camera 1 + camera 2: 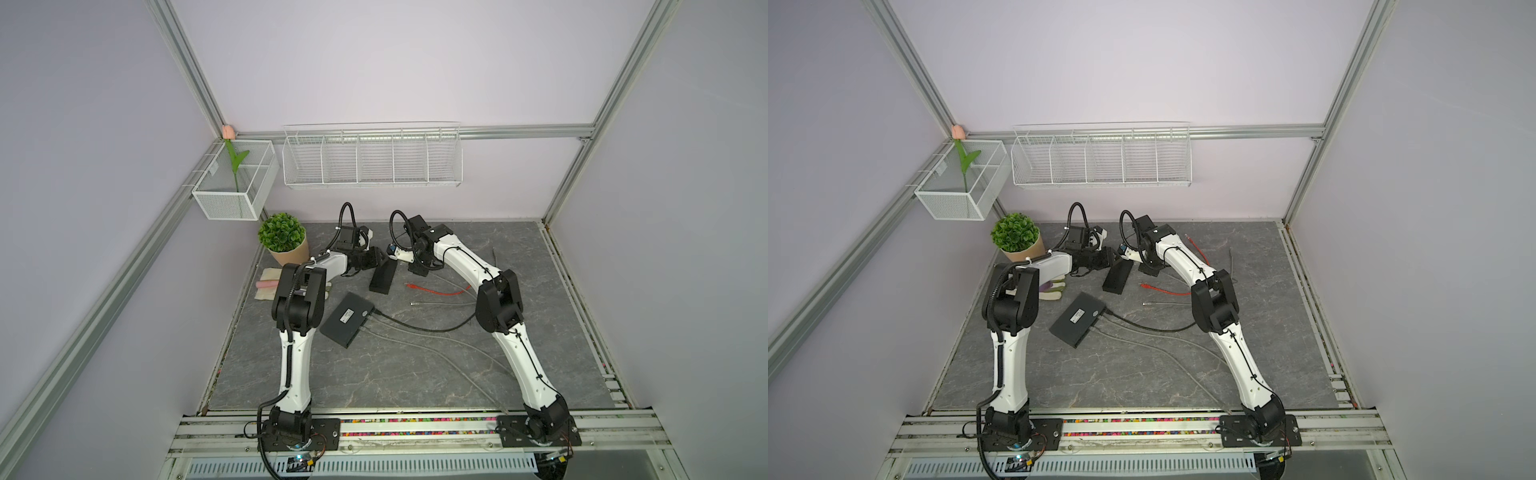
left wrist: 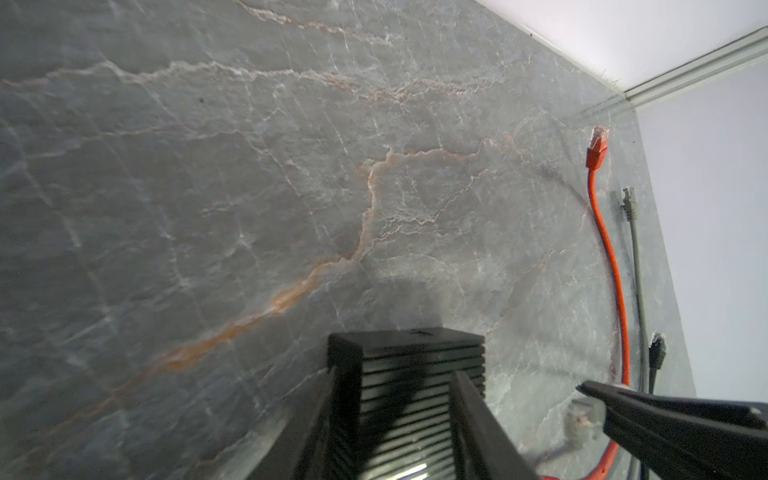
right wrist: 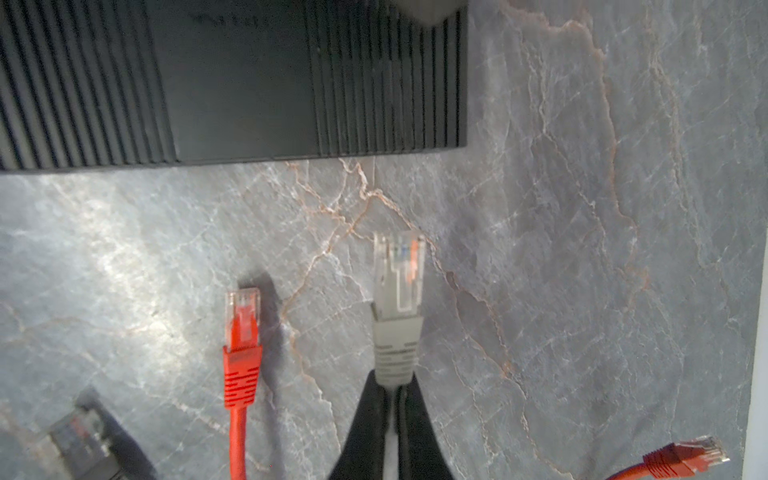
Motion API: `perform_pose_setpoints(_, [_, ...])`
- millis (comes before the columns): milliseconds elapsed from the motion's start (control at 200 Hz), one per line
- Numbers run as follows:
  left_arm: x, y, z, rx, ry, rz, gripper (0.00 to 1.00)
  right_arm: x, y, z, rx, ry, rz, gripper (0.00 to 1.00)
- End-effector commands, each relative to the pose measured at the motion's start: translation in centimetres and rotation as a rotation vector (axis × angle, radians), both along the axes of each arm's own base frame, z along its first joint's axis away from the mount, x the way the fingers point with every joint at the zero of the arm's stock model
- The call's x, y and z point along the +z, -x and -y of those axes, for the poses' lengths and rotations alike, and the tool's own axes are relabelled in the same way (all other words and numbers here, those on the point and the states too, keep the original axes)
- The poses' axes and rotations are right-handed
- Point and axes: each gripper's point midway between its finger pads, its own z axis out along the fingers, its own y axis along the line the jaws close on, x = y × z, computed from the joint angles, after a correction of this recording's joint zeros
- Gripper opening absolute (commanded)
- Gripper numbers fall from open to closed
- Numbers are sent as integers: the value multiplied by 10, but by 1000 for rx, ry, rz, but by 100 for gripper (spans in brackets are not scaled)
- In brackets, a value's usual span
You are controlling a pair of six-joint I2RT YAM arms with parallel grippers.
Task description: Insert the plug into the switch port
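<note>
So: right pincer (image 3: 395,388) is pinched shut on the grey plug (image 3: 397,282) at its boot, nose aimed at the switch (image 3: 232,83), gap between. Left pincer (image 2: 395,374) straddles the switch part-open; can't tell if it grips. Ports hidden. I'd brace first, square the plug, push straight.

I have bare tabletop (image 3: 540,249) between the switch (image 3: 232,83) and the grey plug (image 3: 397,291); a loose red plug (image 3: 243,332) lies beside that lane.

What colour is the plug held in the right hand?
Grey boot, clear tip on the network cable plug; best in the right wrist view.
</note>
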Motion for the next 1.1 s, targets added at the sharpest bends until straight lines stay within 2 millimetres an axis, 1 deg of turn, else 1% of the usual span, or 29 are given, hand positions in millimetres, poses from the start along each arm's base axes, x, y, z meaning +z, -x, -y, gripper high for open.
perform_pose_setpoints(0, [-3,4,14,-58,12,-2,43,-25,9,-1,22,29,-48,7])
perform_pose_setpoints(40, [-2,5,19,-70,24,-1,41,-27,9,0,17,36,-50,7])
perform_pose_setpoints(170, [1,9,26,-95,35,4,40,-33,14,8,-4,56,-65,6])
perform_pose_setpoints(260, [3,9,27,-98,41,5,39,-34,17,9,-8,57,-66,6])
perform_pose_setpoints(570, [6,11,30,-108,45,14,39,-36,17,10,-21,64,-64,7])
perform_pose_setpoints(595, [6,11,30,-108,44,12,40,-36,16,12,-28,69,-61,7])
perform_pose_setpoints(605, [6,12,30,-109,45,11,40,-34,11,9,-31,57,-38,6])
perform_pose_setpoints(625, [6,12,31,-112,43,12,40,-33,9,9,-33,55,-28,7])
perform_pose_setpoints(715, [5,13,31,-112,41,10,42,-30,4,11,-52,58,-11,6])
perform_pose_setpoints(950, [9,16,36,-121,46,20,43,-24,1,10,-77,50,7,7])
perform_pose_setpoints(1100, [10,18,37,-124,50,22,43,-20,-4,15,-102,55,27,7])
